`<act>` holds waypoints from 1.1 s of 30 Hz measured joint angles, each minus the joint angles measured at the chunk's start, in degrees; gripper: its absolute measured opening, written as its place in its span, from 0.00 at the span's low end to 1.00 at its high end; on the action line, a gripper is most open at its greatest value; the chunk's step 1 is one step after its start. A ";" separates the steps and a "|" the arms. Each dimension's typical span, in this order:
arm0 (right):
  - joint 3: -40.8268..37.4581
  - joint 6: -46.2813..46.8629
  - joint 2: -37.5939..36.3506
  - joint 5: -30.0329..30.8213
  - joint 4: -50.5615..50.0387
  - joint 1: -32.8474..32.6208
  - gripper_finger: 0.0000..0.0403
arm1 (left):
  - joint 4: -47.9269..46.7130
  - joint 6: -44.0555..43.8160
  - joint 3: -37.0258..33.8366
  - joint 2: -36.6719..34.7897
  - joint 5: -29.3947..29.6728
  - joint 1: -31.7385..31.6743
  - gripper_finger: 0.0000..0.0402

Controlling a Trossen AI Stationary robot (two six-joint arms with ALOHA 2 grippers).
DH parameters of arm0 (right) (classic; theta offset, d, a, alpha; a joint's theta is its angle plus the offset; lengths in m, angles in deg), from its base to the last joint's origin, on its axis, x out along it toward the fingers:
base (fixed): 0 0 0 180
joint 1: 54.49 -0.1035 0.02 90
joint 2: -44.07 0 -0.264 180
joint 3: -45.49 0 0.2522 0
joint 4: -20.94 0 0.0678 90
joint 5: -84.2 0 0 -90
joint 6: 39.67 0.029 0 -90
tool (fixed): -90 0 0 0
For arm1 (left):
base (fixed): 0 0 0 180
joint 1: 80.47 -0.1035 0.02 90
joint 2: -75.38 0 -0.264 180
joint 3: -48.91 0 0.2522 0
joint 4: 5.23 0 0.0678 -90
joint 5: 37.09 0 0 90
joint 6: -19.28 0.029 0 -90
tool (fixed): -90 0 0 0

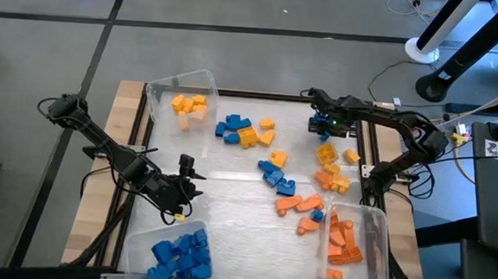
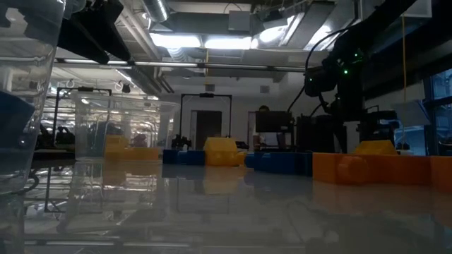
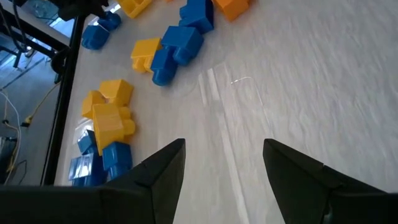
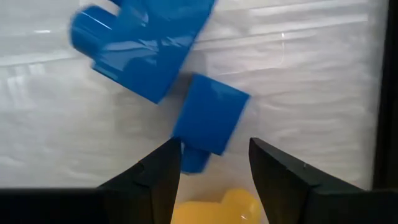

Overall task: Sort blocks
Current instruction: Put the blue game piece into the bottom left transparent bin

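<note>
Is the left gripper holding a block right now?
No, in the left wrist view the left gripper stands open over bare table, with the nearest blocks lying apart from its fingers.

Blocks: blue, orange and yellow studded bricks lay scattered mid-table. Others sat sorted by colour in corner bins.

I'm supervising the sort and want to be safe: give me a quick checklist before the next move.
1. Left end effector open and empty over bare table: ok.
2. Right end effector open, holding nothing: ok.
3. Blue block lies just ahead of the right fingers: ok.
4. Bin of blue blocks holds only blue: ok.
5. Bin of orange blocks holds only orange: ok.
6. Loose blocks all sorted: not ok.
</note>
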State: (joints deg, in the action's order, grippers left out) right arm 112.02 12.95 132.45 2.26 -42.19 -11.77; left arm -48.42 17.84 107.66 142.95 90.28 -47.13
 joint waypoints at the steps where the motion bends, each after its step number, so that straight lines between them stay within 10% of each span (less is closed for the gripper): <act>1: 0.02 0.04 0.00 -0.02 0.75 0.00 0.47 | -0.02 -0.02 0.00 0.00 0.00 0.00 0.51; 33: 0.02 1.62 0.00 -1.16 1.34 -0.51 0.47 | -0.02 -0.33 0.00 0.00 0.00 0.00 0.51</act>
State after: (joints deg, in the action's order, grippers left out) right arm 112.05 14.57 132.45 1.10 -40.85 -12.28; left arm -48.44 17.52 107.66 142.95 90.28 -47.13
